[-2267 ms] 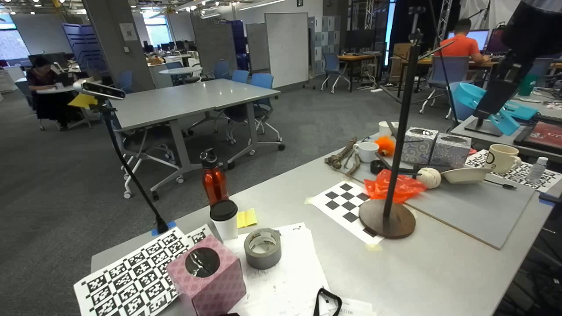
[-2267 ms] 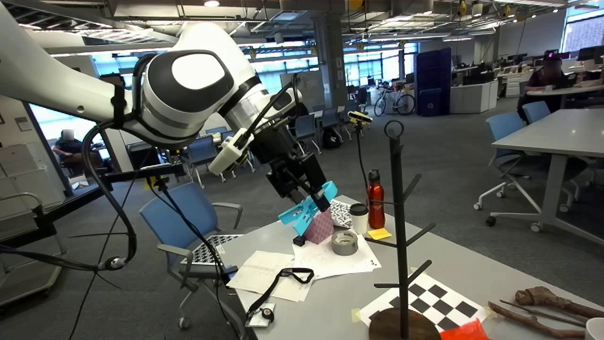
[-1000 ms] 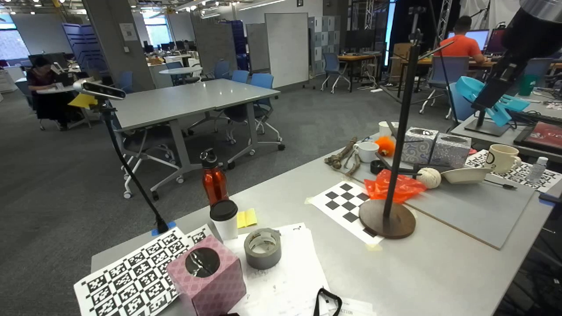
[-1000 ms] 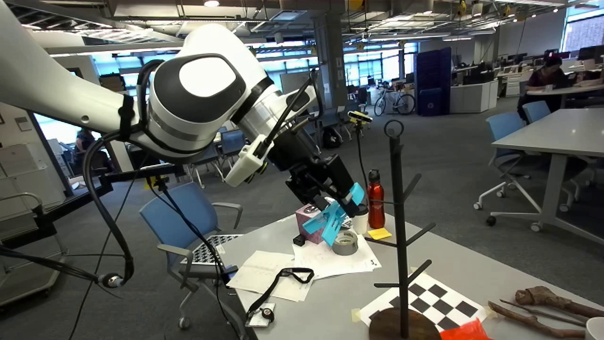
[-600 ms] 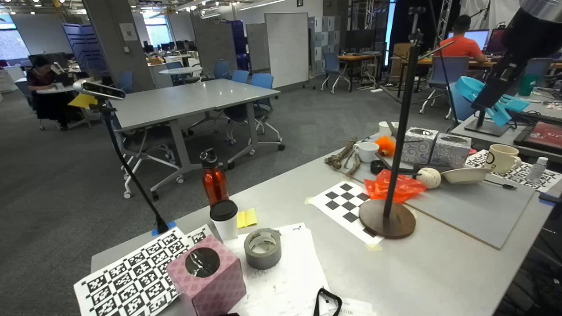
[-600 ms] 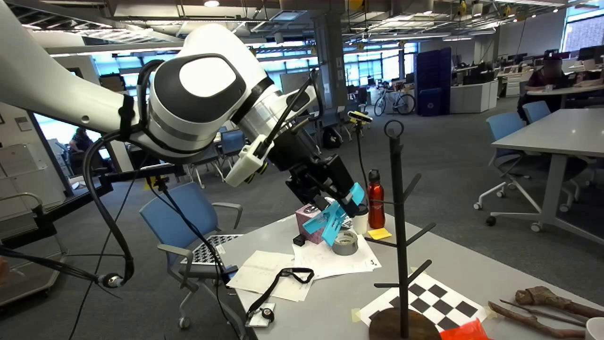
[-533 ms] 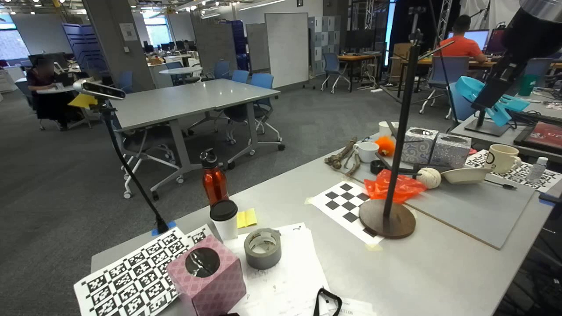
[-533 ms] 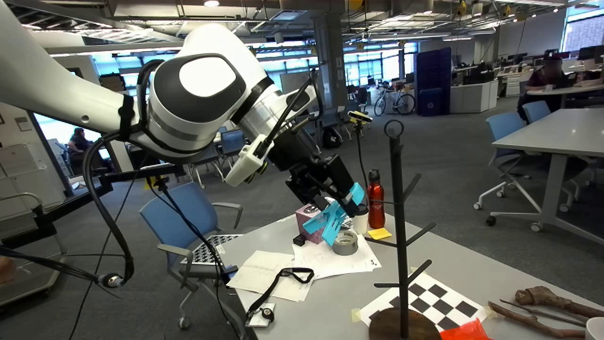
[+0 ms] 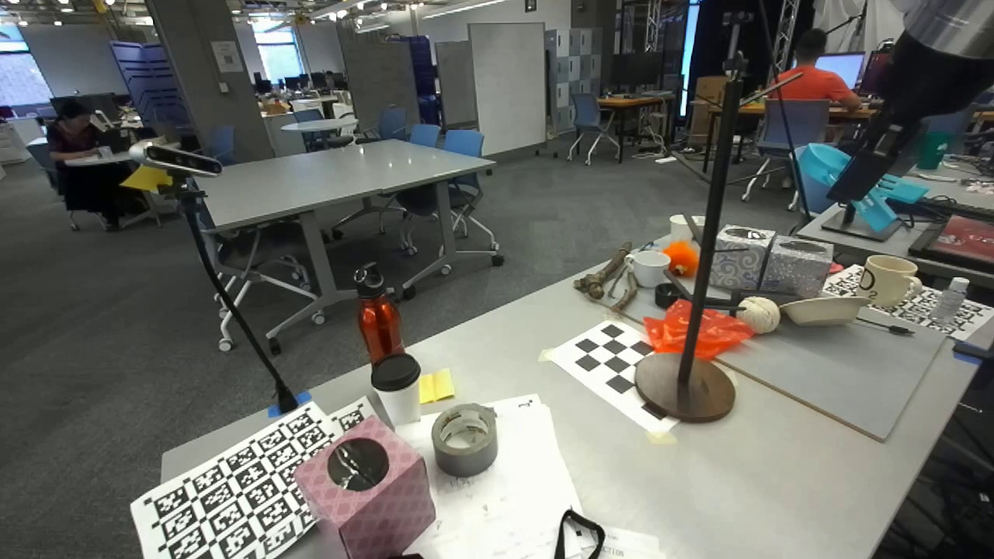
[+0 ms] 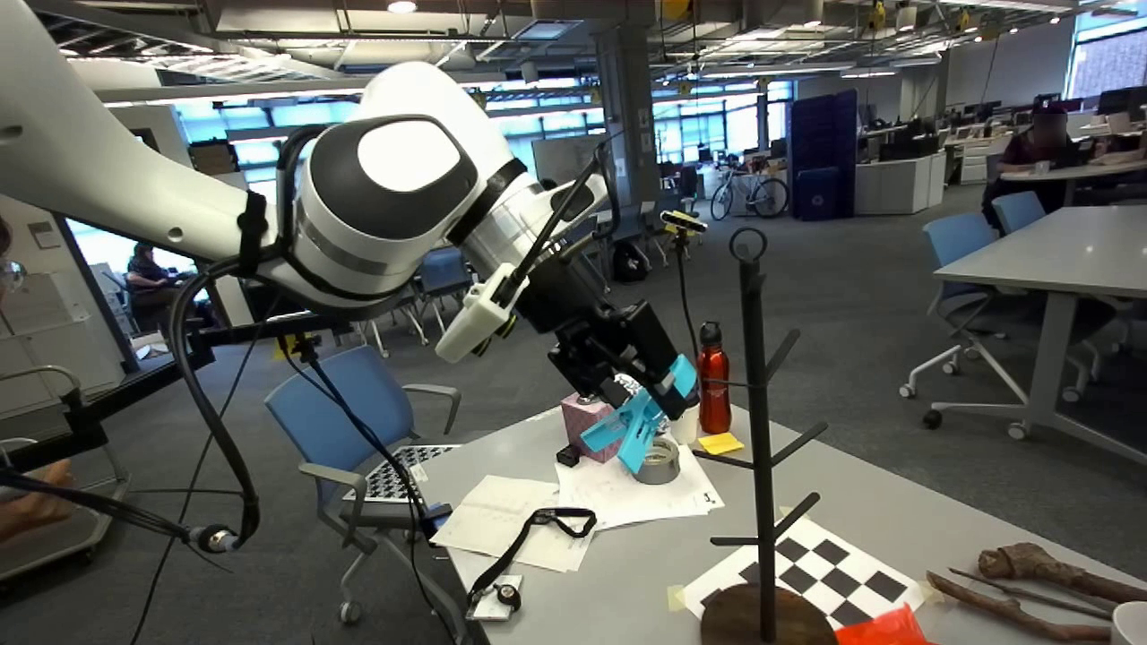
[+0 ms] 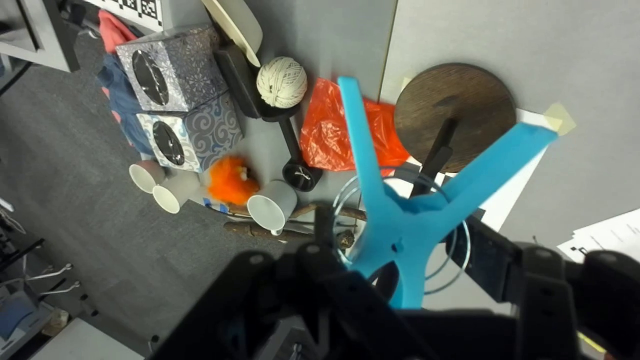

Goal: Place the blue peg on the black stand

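The blue peg is a light-blue clothespin-like piece with two spread legs and thin wire rings. It shows in both exterior views (image 9: 820, 166) (image 10: 638, 430) and in the wrist view (image 11: 410, 225). My gripper (image 10: 643, 394) is shut on the blue peg and holds it tilted in the air above the table. In the wrist view its fingers stand on either side of the peg. The black stand is a tall rod (image 9: 705, 225) (image 10: 760, 412) with short side branches on a round brown base (image 11: 475, 95). The peg is apart from the stand, in front of its base in the wrist view.
A duct tape roll (image 10: 656, 462), pink tissue box (image 9: 373, 489), cup and red bottle (image 10: 714, 385) stand beyond the stand. An orange-red bag (image 11: 330, 135) lies by its base. Mugs, sticks (image 10: 1004, 609), a string ball and patterned tissue boxes are nearby.
Over about two seconds my gripper has moved with the peg toward the stand, rightward in an exterior view. In the last half second it shifted slightly lower and closer. The stand has not moved.
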`<move>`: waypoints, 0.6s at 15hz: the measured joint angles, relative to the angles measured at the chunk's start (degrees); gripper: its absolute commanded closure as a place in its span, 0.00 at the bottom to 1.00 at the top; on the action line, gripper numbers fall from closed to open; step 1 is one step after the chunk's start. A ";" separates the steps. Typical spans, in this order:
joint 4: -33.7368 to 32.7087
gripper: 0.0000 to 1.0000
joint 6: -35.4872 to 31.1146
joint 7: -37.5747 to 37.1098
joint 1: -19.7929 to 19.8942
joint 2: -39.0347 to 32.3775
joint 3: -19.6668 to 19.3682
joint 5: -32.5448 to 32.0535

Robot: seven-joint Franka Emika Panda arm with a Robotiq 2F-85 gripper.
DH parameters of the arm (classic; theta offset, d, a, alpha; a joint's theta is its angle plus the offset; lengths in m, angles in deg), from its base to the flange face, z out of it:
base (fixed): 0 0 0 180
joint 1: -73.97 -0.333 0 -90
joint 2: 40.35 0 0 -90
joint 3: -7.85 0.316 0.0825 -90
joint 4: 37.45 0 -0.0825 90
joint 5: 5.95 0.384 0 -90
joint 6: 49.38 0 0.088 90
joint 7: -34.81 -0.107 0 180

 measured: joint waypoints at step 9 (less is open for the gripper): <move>-0.74 0.65 0.39 -17.89 -0.88 -9.19 2.72 -17.11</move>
